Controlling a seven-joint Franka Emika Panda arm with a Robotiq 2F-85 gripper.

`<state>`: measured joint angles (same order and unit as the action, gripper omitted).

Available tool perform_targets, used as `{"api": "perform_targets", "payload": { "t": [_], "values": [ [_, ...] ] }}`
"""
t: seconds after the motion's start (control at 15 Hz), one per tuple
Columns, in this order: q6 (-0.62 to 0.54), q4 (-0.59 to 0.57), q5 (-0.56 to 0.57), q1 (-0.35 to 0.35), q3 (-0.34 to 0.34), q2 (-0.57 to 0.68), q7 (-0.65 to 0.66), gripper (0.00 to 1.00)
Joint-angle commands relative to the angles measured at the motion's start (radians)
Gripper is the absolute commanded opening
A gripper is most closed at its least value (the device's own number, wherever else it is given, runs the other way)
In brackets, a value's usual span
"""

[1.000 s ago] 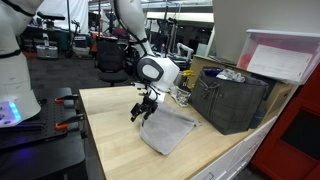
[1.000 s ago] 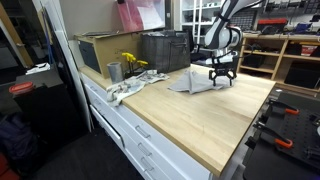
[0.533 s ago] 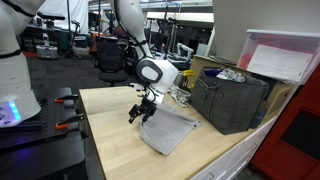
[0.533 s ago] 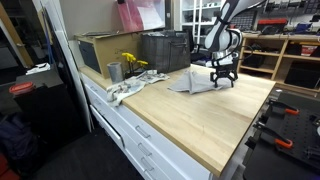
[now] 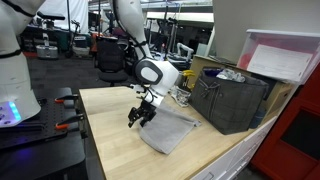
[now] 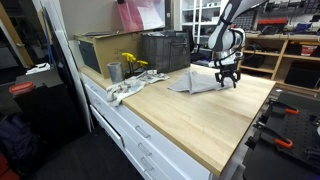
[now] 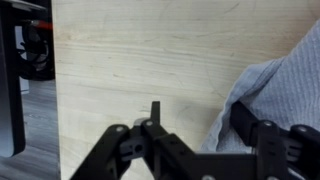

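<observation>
A grey cloth (image 5: pixel 170 132) lies crumpled on the light wooden table (image 5: pixel 110 140), and also shows as the cloth (image 6: pixel 195 82) from across the room. My gripper (image 5: pixel 140 118) hangs low over the cloth's edge nearest the table's bare side, pointing down; it is the gripper (image 6: pixel 228 82) there. In the wrist view the gripper (image 7: pixel 200 120) straddles the cloth's (image 7: pixel 285 85) hem: one finger (image 7: pixel 155 112) is over bare wood, the other finger (image 7: pixel 245 125) sits over the fabric. The jaws stand apart, with the cloth's edge between them and nothing clamped.
A dark mesh crate (image 5: pixel 232 100) stands just behind the cloth. Along the wall sit a cardboard box (image 6: pixel 100 50), a metal cup (image 6: pixel 114 71), yellow flowers (image 6: pixel 133 63) and a light rag (image 6: pixel 125 88). The table's edge (image 7: pixel 52 90) drops off beside the gripper.
The gripper has shifted slightly down and toward the cloth's outer edge. Its jaws have begun to narrow. The cloth has not moved.
</observation>
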<state>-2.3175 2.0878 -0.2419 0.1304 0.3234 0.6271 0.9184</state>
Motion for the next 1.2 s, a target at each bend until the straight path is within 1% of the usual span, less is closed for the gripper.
{"api": "perform_targets", "payload": {
  "t": [0.0, 0.2, 0.27, 0.4, 0.53, 0.67, 0.8, 0.87, 1.13],
  "values": [
    [0.009, 0.027, 0.008, -0.011, -0.006, -0.030, 0.059, 0.43],
    [0.009, 0.028, 0.005, -0.016, -0.017, -0.039, 0.069, 0.21],
    [0.007, 0.029, 0.006, -0.018, -0.019, -0.042, 0.069, 0.12],
    [0.004, 0.033, 0.001, -0.016, -0.026, -0.053, 0.061, 0.01],
    [0.007, 0.035, -0.003, -0.011, -0.034, -0.065, 0.048, 0.00],
    [0.025, 0.037, -0.015, 0.015, -0.053, -0.086, -0.012, 0.01],
    [0.040, 0.048, -0.025, 0.055, -0.075, -0.117, -0.131, 0.01],
    [0.057, 0.054, -0.018, 0.078, -0.081, -0.135, -0.219, 0.01],
    [0.132, 0.074, 0.027, 0.121, -0.056, -0.205, -0.480, 0.01]
  ]
}}
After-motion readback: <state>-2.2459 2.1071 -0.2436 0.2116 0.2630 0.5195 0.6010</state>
